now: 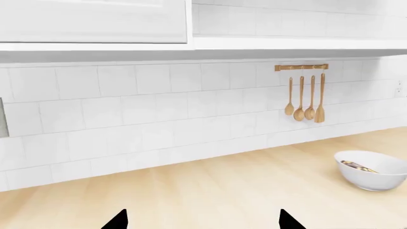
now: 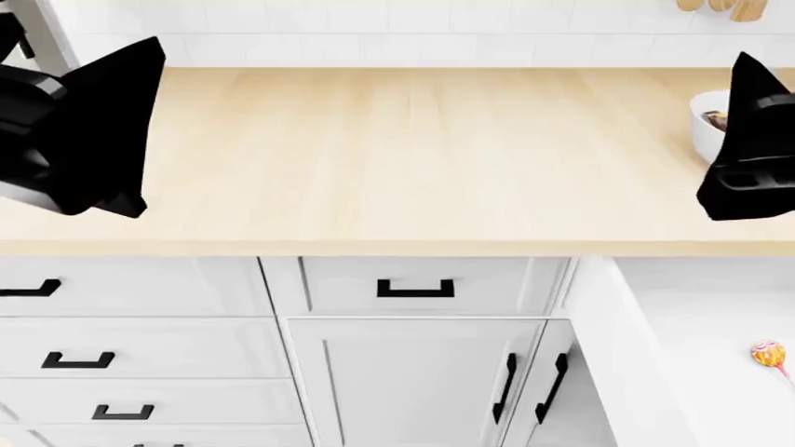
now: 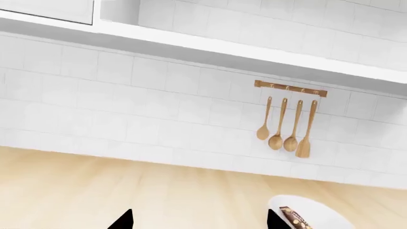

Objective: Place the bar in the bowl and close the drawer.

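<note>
The white bowl (image 1: 375, 175) stands on the wooden counter at the right, with the dark brown bar (image 1: 357, 166) lying inside it. In the head view the bowl (image 2: 706, 130) is half hidden behind my right gripper (image 2: 751, 130), and a bit of the bar (image 2: 714, 118) shows. The right wrist view has the bowl (image 3: 318, 215) and the bar (image 3: 292, 217) just beside one fingertip. My right gripper (image 3: 199, 222) is open and holds nothing. Far left over the counter, my left gripper (image 1: 203, 222) is also open and holds nothing. The drawer (image 2: 621, 354) stands pulled out at the lower right, its white inside showing.
An orange-yellow lollipop (image 2: 768, 355) lies in the open drawer. Wooden spoons (image 1: 304, 98) hang from a rail on the tiled wall. Upper cabinets (image 1: 95, 21) sit overhead. Closed white drawers (image 2: 416, 285) and cabinet doors (image 2: 410, 382) fill the space below the counter (image 2: 397, 149).
</note>
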Available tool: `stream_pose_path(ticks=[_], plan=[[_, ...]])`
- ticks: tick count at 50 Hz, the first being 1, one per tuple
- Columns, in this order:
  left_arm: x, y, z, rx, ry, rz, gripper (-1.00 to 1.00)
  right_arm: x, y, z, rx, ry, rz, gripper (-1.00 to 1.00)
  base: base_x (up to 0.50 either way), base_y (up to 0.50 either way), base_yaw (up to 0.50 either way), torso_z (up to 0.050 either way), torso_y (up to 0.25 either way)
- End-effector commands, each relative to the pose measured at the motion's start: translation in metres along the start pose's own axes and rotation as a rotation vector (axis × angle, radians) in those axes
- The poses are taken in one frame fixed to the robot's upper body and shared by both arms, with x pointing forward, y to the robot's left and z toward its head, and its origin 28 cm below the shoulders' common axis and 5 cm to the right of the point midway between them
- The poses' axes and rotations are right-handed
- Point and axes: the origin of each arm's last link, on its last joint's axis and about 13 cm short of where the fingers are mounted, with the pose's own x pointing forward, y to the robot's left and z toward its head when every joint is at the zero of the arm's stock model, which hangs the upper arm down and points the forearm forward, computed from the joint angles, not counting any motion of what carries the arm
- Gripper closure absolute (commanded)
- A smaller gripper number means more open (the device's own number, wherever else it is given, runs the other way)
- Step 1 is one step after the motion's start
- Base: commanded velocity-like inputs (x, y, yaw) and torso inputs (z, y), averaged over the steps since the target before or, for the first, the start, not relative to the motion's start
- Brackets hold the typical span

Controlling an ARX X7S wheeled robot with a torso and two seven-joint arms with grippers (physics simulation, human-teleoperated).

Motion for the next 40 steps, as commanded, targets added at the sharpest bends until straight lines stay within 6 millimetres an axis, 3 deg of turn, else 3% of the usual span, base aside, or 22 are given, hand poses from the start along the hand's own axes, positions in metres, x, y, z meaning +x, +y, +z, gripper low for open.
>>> stream_pose_path(ticks=[1, 8, 24, 31, 40], plan=[[0.0, -0.002, -0.001, -0.003, -0.004, -0.013, -1.0, 0.003, -0.001, -0.001, -0.008, 0.025, -0.091, -1.0, 0.0, 0.0, 0.0, 0.0, 0.0], [-0.002, -0.003, 0.0, -0.001, -0.005, -0.015, -1.0, 0.002, -0.002, 0.003, -0.015, 0.025, -0.118, -1.0, 0.04, 0.0, 0.0, 0.0, 0.0], [-0.007, -0.006, 0.012, -0.005, -0.024, -0.021, -1.0, -0.002, -0.003, 0.011, -0.051, 0.037, -0.109, -1.0, 0.5, 0.0, 0.0, 0.0, 0.0], [-0.009, -0.005, 0.013, -0.007, -0.025, -0.013, -1.0, -0.002, -0.004, 0.014, -0.016, 0.069, -0.119, -1.0, 0.0, 0.0, -0.03, 0.0, 0.004], [-0.009, -0.005, 0.013, -0.006, -0.024, -0.013, -1.0, -0.005, -0.005, 0.014, -0.023, 0.06, -0.117, -1.0, -0.04, 0.0, -0.5, 0.0, 0.0]])
